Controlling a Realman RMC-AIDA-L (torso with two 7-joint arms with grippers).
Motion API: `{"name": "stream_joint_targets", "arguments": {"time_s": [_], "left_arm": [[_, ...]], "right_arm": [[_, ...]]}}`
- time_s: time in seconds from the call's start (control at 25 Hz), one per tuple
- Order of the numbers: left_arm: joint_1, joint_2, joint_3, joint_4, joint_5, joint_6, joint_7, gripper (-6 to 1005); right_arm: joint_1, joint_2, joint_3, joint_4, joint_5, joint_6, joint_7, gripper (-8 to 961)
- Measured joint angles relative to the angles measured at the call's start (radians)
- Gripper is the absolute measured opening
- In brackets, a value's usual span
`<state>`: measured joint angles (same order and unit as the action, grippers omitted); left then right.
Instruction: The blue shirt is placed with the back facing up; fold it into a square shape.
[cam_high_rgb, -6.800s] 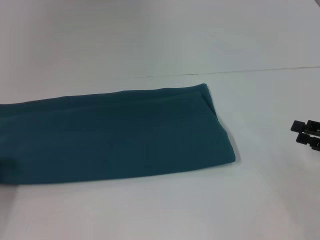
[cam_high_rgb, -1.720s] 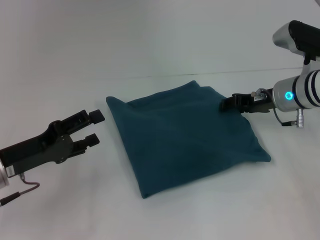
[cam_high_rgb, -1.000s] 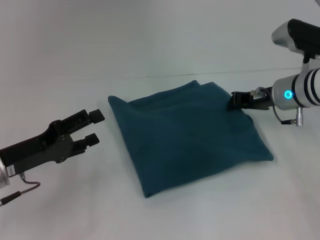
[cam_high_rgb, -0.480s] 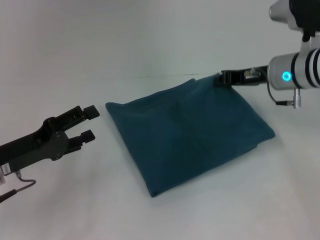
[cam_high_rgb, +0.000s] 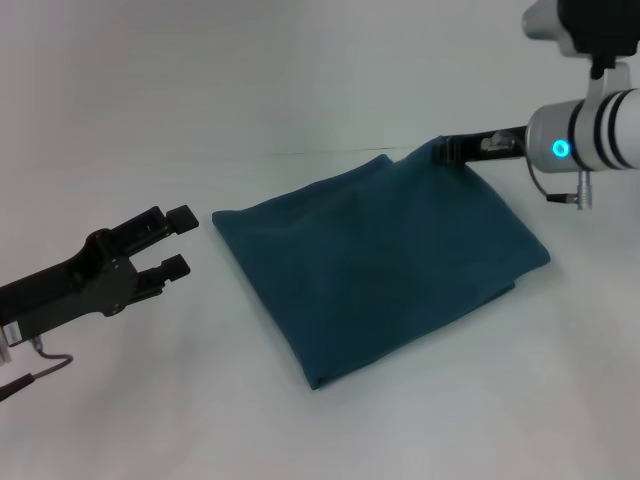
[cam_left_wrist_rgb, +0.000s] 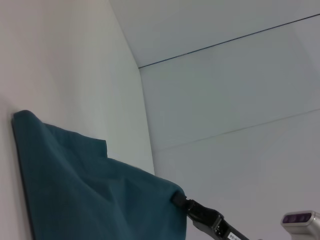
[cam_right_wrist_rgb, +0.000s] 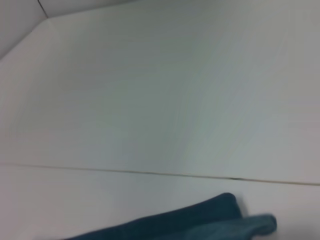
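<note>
The blue shirt (cam_high_rgb: 385, 258) lies folded into a rough square on the white desk (cam_high_rgb: 300, 90), plain side up, with one far corner lifted off the surface. The right claw (cam_high_rgb: 447, 150) is clamped on that raised corner, its arm reaching in from the right. The left claw (cam_high_rgb: 172, 240) hovers just beside the shirt's left corner, apart from the cloth, its fingers spread wide. The left wrist view shows the pinched corner from the side, fabric hanging taut below it. The right wrist view catches only a folded shirt edge.
</note>
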<state>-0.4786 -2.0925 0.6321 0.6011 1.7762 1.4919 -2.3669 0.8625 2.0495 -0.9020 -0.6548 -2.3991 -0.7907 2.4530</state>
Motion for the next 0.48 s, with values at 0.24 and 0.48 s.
{"name": "stream_joint_targets", "arguments": {"time_s": [0.24,0.48], "left_arm": [[0.006,0.0,0.0,-0.005,0.0,-0.009,0.0,923],[0.004,-0.001,0.0,-0.006,0.0,-0.009,0.0,923]], "right_arm": [[0.015,-0.002,-0.04,0.055,-0.001,0.057,-0.001,34],[0.019,-0.011,-0.045,0.068,-0.012,0.093,0.001,101]]}}
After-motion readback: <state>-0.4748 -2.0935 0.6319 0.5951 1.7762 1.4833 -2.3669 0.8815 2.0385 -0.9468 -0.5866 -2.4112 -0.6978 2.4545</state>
